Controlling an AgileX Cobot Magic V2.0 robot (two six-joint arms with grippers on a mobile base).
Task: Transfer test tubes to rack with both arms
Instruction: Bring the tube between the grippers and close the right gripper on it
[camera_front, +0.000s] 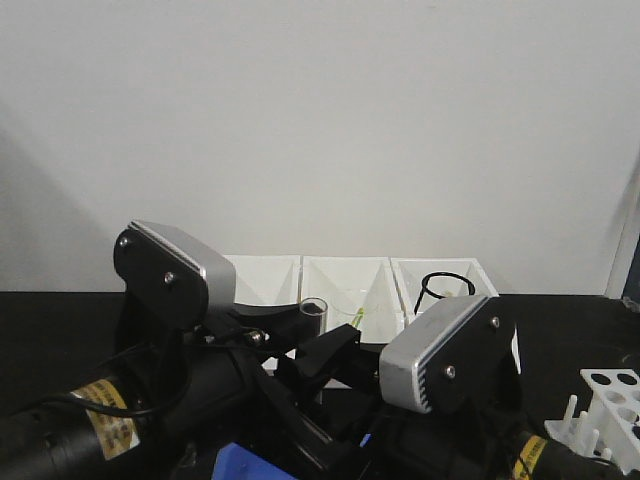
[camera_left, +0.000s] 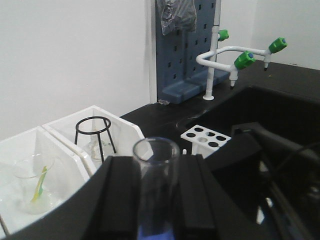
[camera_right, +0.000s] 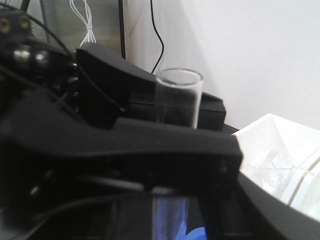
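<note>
My left arm (camera_front: 200, 390): black tube body, silver-grey boxy housing (camera_front: 175, 262) with black side plate, two screws, yellow label (camera_front: 108, 408), thin black cable (camera_front: 60, 400). My right arm (camera_front: 470, 430): same grey housing, ribbed edge, two screws, yellow label. Left claw (camera_left: 156, 200): flat matte-black fingers.

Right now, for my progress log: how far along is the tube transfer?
Done: nothing visible; the rack shows only empty holes. In hand: one test tube stands upright in the left gripper, beside the right gripper, whose grip is unclear. Left: setting this tube into the rack.
</note>
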